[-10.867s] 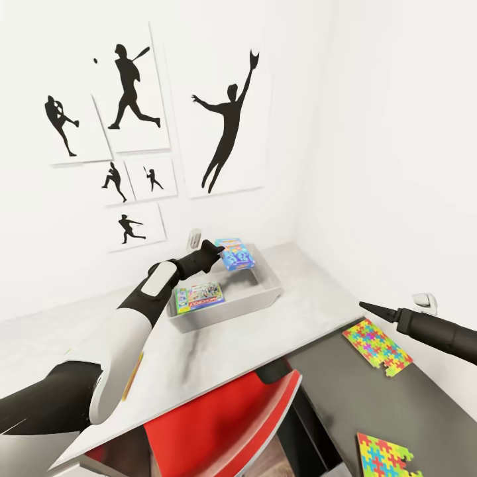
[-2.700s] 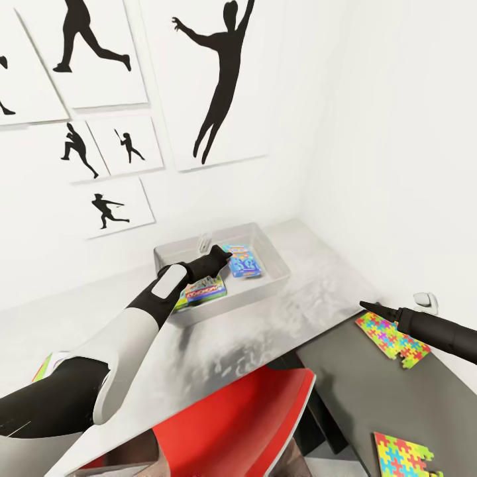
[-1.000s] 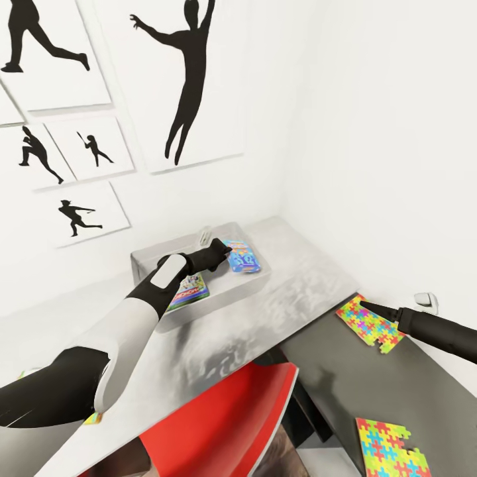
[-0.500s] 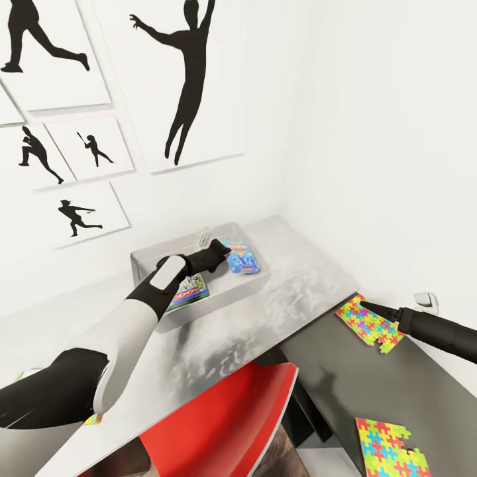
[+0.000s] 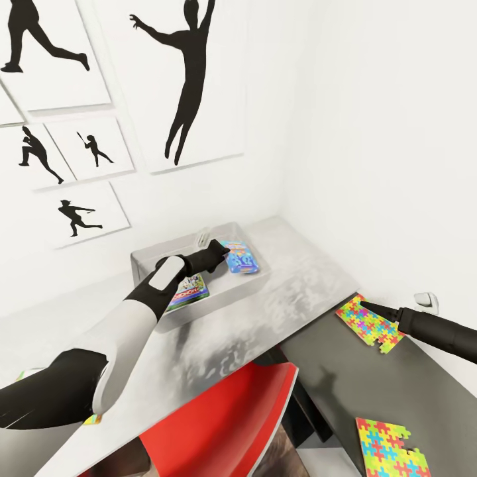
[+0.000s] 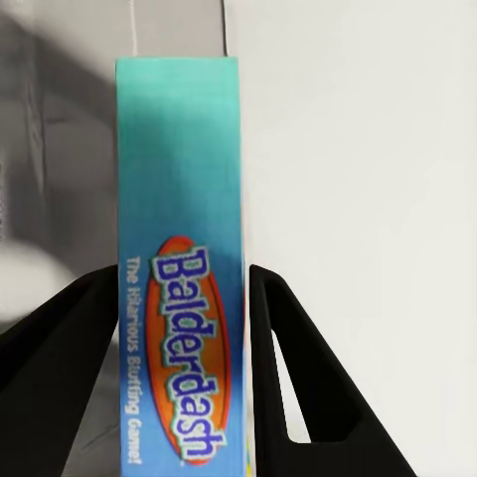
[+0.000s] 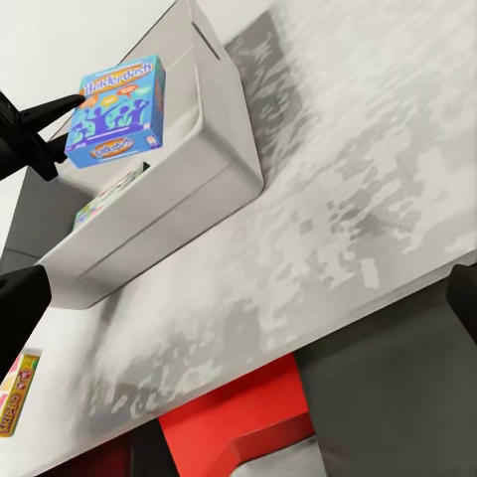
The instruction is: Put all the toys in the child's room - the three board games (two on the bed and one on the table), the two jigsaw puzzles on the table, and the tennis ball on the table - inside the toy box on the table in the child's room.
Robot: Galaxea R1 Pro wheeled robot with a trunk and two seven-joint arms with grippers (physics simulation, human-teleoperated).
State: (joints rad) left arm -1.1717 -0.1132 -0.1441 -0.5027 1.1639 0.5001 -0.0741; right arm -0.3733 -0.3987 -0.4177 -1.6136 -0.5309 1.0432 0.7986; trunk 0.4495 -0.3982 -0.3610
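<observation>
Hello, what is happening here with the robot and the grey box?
The left gripper holds a blue Balderdash game over the grey toy box on the table. A Monopoly game already lies inside. Two jigsaw puzzles wait on the dark surface, near the right gripper, which holds nothing.

Blue Balderdash box (image 5: 240, 257) held above grey toy box (image 5: 258, 286). Monopoly game (image 5: 187, 292) flat inside it. Two colourful puzzles (image 5: 368, 324) on dark bench (image 5: 371, 391).

"Balderdash" is printed on the blue game box (image 6: 184, 298).
</observation>
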